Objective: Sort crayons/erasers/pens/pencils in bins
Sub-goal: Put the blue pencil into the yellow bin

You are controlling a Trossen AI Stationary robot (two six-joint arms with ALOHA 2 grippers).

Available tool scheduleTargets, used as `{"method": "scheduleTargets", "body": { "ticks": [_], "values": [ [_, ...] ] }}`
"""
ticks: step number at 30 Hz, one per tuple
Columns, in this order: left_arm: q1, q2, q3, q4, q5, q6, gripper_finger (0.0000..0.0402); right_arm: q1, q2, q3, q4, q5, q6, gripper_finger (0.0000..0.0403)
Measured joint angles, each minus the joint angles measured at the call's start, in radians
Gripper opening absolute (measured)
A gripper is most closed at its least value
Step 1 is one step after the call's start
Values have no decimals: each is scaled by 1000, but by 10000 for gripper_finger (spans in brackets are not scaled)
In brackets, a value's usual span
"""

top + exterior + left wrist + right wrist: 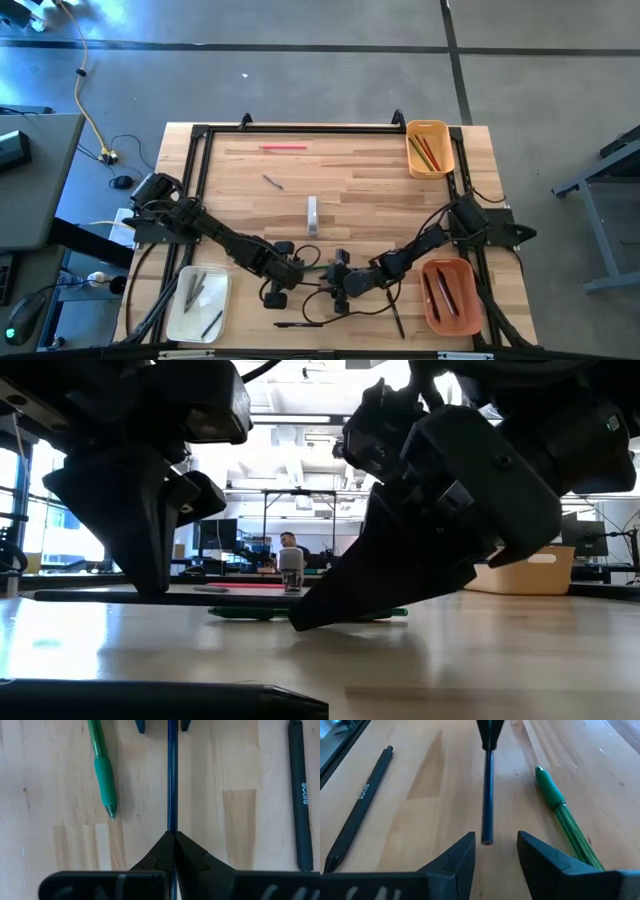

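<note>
The left claw [173, 851] is pinched tight on 1 end of a thin blue pencil [172, 775], which runs straight out from its tips over the wooden table [380, 180]. At the pencil's other end the right claw [495, 851] faces it with its 2 fingers [455, 857] spread part way, the pencil's cut tip just at the gap between them and touching neither. Both claws meet near the front middle of the table. A green pen [102, 775] lies on the wood just beside the pencil on 1 side, tilted a little, and a black pen [299, 795] with pale lettering lies well apart on the other. Farther off, a small grey block [312, 214] stands mid-table, a red pencil [284, 148] lies near the far edge, and a short dark stick [272, 181] sits between them. The yellow bin [430, 148] at the far right corner holds coloured pencils, the orange bin [451, 296] by the right arm holds 2 dark sticks, and the white bin [198, 303] at the front left holds a few more. In the low view the arms fill most of the frame and the held pencil shows dark between them; a person shows small in the room behind.
</note>
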Motion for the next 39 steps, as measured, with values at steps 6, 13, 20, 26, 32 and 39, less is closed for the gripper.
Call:
{"method": "scheduleTargets", "body": {
  "ticks": [6,13,20,26,32,39],
  "values": [
    [8,0,0,4,-3,7,0,-2,4,5,-2,-1,0,135],
    [8,0,0,9,-3,7,0,-3,5,5,-5,0,0,78],
    [8,0,0,15,-4,14,0,-3,6,5,-4,3,0,20],
    [8,0,0,20,-13,14,0,-3,6,5,-2,-1,0,6],
    [20,-105,2,-64,-54,64,21,-3,6,5,-2,0,4,7],
    [21,-381,-121,42,-177,96,3,-8,-14,3,-23,-1,8,6]
  ]
}}
